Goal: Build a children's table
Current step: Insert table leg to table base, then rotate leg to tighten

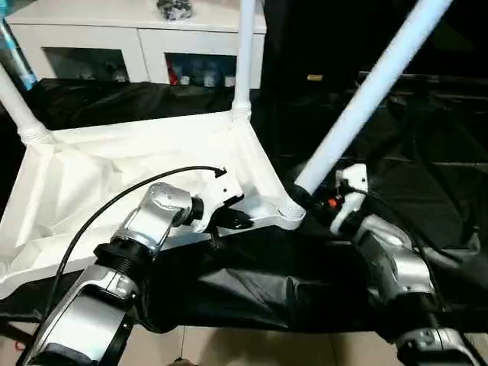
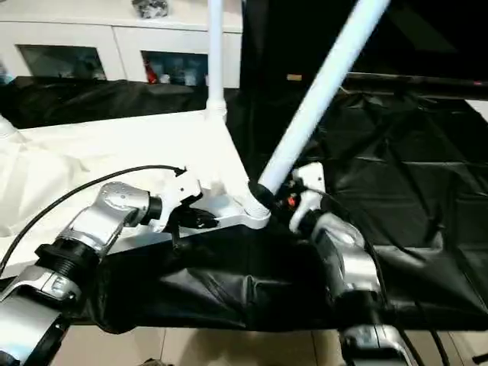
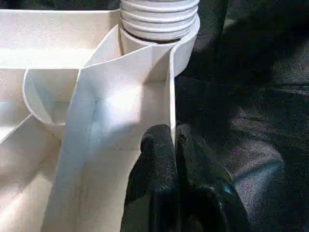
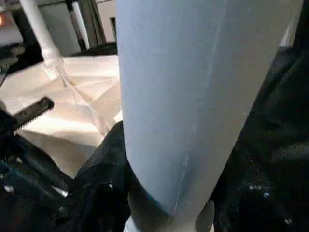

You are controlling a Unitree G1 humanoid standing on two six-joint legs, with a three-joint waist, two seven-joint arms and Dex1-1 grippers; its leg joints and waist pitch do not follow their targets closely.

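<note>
At the near corner socket, right gripper (image 1: 309, 200) clasps the light, stiff leg (image 1: 366, 95) low down — left gripper (image 3: 174, 145) pinches the tabletop (image 1: 84, 175) rim.

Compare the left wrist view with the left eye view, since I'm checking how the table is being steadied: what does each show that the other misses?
Left wrist view alone: the left gripper shut on the tabletop's thin rim, one black finger on each side, and the ribbed threads of the corner socket close by.

Left eye view alone: the slanted leg held by the right gripper, two legs already upright, the white cabinet and black cloth.

Both: the upturned tabletop and that near corner.
</note>
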